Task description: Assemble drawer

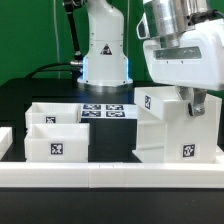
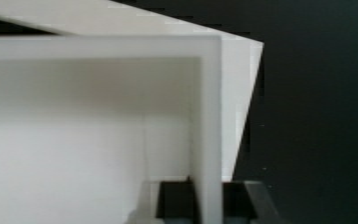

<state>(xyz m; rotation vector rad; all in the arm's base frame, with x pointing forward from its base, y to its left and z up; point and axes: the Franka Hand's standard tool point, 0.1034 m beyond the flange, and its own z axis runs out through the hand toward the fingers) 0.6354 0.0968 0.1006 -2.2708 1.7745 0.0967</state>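
— White plastic housing (image 1: 172, 128) of the drawer: where does it stand on the worktop (image 1: 112, 140)?
— Upright near the front edge, toward the exterior view's right corner, just behind the border rail (image 1: 110, 172) that runs along that edge. Square black-and-white tags show on it.
— And the gripper (image 1: 193, 100)?
— Down on the housing's top, at the exterior view's right side. In the wrist view its dark fingers (image 2: 176, 203) sit on either side of a thin white wall and press against it, so it is clamped on the drawer.
— The two trays?
— Both are near the front edge toward the exterior view's left corner, well apart from the housing. The front tray (image 1: 55, 147) is just behind the rail. The rear tray (image 1: 52, 112) is close behind it; whether they touch I cannot tell.
— Anything between?
— The marker board (image 1: 105, 110) lies flat toward the back edge, before the arm's base (image 1: 105, 60).
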